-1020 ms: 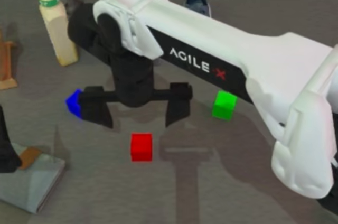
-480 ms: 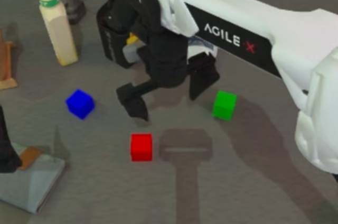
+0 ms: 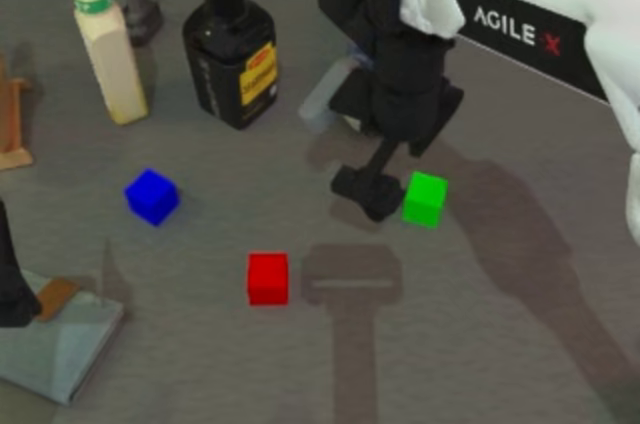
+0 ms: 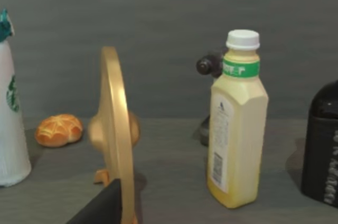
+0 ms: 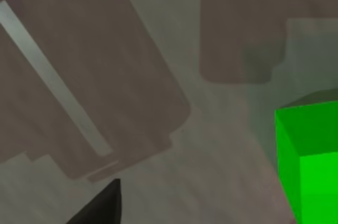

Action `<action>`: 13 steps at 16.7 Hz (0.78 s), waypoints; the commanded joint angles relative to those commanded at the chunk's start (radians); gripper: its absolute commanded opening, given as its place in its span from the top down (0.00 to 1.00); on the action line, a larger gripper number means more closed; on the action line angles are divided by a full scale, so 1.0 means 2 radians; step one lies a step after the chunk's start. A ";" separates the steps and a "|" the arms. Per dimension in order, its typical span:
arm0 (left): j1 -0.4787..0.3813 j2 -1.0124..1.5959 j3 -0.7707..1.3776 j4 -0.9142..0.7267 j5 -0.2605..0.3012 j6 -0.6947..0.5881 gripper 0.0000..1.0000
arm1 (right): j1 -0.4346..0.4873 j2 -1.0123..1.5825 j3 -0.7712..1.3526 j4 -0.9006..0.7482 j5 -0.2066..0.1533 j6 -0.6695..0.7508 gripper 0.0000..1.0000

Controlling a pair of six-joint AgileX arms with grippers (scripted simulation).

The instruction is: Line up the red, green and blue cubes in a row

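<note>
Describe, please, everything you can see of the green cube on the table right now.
The green cube is a small, plain, bright green block with flat matte faces and sharp edges, no markings. It sits flat on the grey table, on the top view's right, apart from the red cube and blue cube. The right gripper hangs close beside it on its left; whether they touch is unclear. The right wrist view shows its corner.

The red cube [image 3: 268, 278], green cube [image 3: 425, 199] and blue cube [image 3: 152, 196] look like smooth, matt plastic. The table [image 3: 200, 364] is dull grey and faintly grained. The dark sauce bottle [image 3: 231, 49] shines glossy; the right arm's shell [image 3: 560, 4] is satiny white plastic.
</note>
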 joint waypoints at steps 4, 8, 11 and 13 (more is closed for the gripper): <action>0.000 0.000 0.000 0.000 0.000 0.000 0.00 | -0.029 -0.020 -0.029 0.019 0.000 -0.106 0.00; 0.000 0.000 0.000 0.000 0.000 0.000 0.00 | -0.036 -0.026 -0.037 0.024 0.000 -0.129 0.00; 0.000 0.000 0.000 0.000 0.000 0.000 0.00 | -0.034 -0.024 -0.035 0.023 0.000 -0.129 0.00; 0.000 0.000 0.000 0.000 0.000 0.000 0.00 | -0.034 -0.022 -0.041 0.032 0.000 -0.128 0.00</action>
